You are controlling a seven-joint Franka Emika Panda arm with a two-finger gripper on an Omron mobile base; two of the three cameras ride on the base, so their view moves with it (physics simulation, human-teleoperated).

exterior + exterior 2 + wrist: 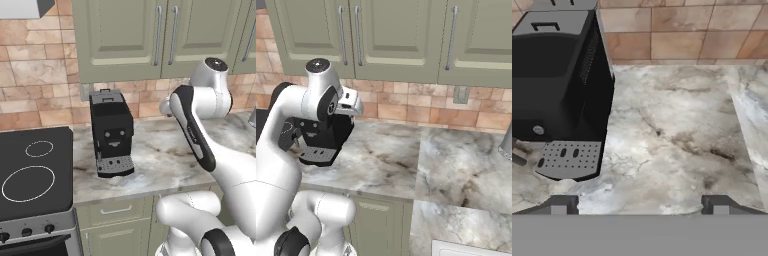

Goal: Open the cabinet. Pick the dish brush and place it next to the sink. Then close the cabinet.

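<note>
The cabinet hangs on the wall above the counter. Both sage-green doors are shut, and the two long silver handles meet at the middle. The dish brush is out of view. A white rim at the lower right may be the sink. My gripper is open with nothing between its fingertips. It hovers over the marble counter, well below the cabinet and just right of a black coffee machine. The white hand shows in front of the tiled wall.
The black coffee machine stands on the counter under the cabinet's left door. A black cooktop lies to the left. Low green drawer fronts sit below. Another wall cabinet hangs to the right.
</note>
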